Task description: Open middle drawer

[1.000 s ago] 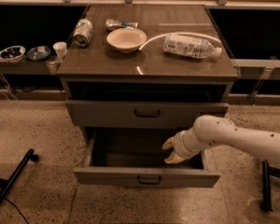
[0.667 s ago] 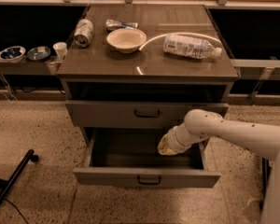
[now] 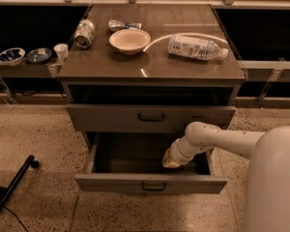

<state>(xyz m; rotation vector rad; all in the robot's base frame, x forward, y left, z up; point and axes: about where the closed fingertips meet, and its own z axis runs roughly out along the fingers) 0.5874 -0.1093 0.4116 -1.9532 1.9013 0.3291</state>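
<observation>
The middle drawer is pulled far out of the grey cabinet, and its dark box interior shows. Its low front panel carries a small dark loop handle at the centre. My gripper hangs inside the drawer's right half, just above its floor and behind the front panel. My white arm reaches in from the right. Above it, the drawer with the handle stands slightly out from the cabinet.
On the cabinet top lie a can, a white bowl, a plastic bottle and a packet. Two small bowls and a cup sit on a left ledge. A black stand leg crosses the floor at left.
My gripper has shifted a little to the left inside the open drawer and my arm has swung closer to the camera. The drawer has stayed pulled out.
</observation>
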